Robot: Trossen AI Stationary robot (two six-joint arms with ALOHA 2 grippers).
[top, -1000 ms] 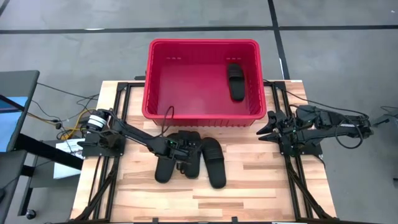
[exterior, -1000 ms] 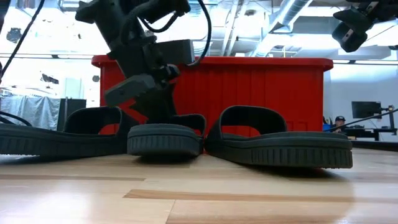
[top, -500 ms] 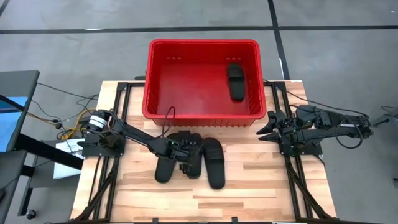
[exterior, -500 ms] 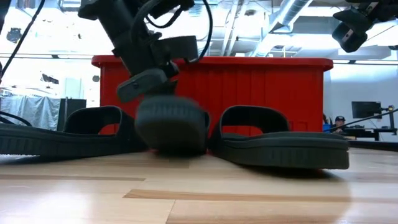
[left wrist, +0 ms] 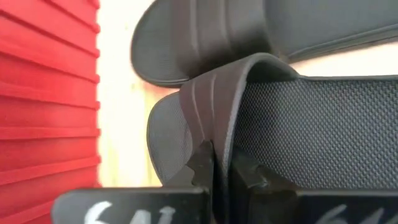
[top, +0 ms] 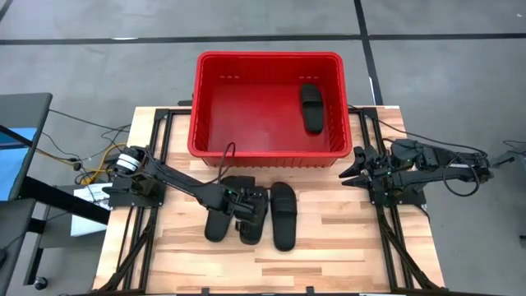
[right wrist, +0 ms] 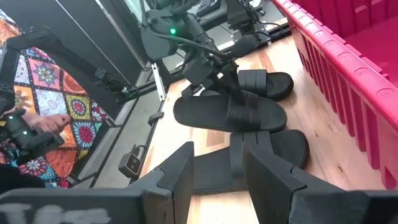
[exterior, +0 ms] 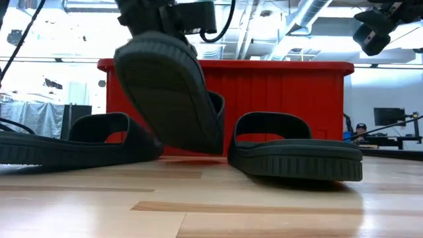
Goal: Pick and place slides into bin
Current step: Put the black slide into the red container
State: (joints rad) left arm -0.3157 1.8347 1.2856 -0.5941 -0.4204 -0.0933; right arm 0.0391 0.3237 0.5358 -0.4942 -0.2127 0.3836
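Observation:
Three black slides are on the table's near side of the red bin. The left slide and the right slide lie flat on their soles. The middle slide is tipped up, its ribbed sole facing the near edge. My left gripper is shut on it. Another slide lies on the bin's floor at the right. My right gripper waits open at the table's right edge, nothing between its fingers. My left gripper pinches the middle slide's wide strap between its two fingers, at the strap's edge. The fingers come from above, slanting down from the table's left. The slide hangs tilted with its near end raised. I cannot tell whether its low end touches the table.
The bin's ribbed front wall stands just behind the slides. The two flat slides lie close on either side of the held one. Bare wood stretches to the near edge. A person's hand shows beyond the table's near edge.
My left gripper has shut on the middle slide's strap and risen. The slide, flat on the table before, has tipped up so that its near end is lifted and its sole faces the near edge.

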